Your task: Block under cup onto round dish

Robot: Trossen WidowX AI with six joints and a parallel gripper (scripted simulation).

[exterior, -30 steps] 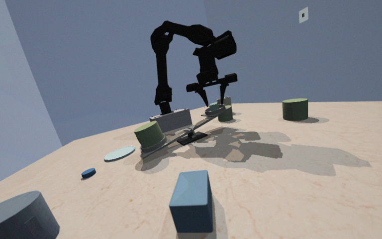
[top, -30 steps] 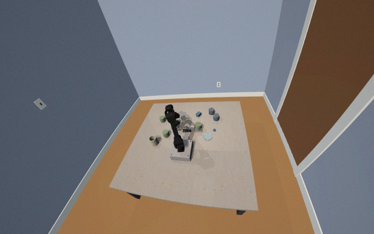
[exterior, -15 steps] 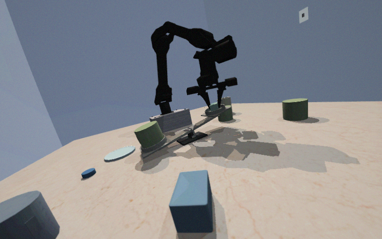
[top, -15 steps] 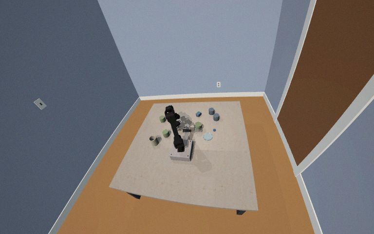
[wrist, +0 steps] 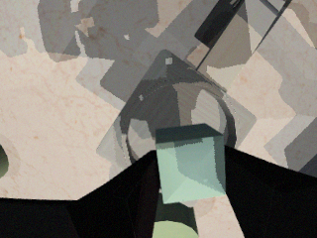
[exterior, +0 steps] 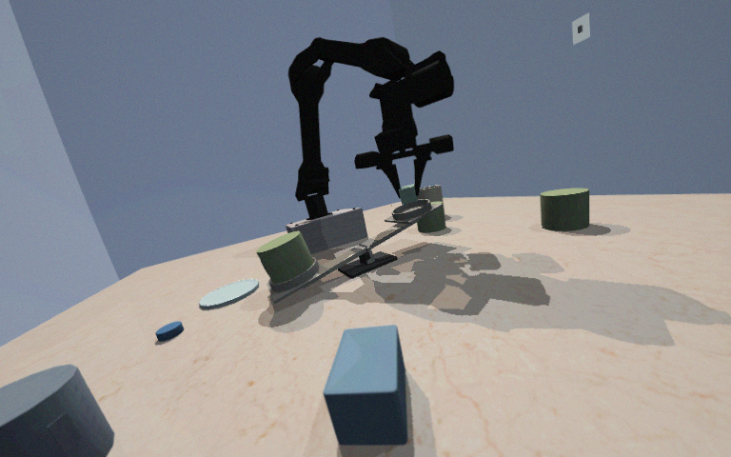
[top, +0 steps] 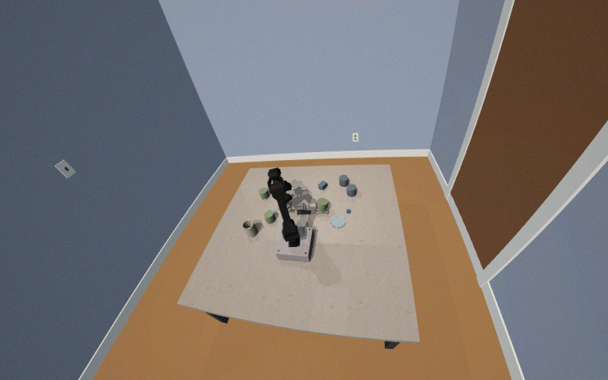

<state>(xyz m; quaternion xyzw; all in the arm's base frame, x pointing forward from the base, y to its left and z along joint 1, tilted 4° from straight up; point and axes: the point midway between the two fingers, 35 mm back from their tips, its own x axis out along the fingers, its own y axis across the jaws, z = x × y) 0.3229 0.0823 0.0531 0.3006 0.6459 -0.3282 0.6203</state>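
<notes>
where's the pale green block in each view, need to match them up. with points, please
Top: the pale green block can't be made out; the arm (top: 283, 208) covers that area.
Exterior: pale green block (exterior: 407, 193) (wrist: 192, 169) right of centre, between the gripper's (exterior: 407, 194) (wrist: 191, 171) fingertips.
Wrist: lower middle, between the fingers.
Shared landmark: the balance's black base (top: 304, 211) (exterior: 367, 264) (wrist: 218, 24).

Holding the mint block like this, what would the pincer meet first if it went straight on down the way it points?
Probably the raised grey ring-shaped pan of the balance, with the pincer and its pale mint-green block just above; the exact gap is unclear.
</notes>
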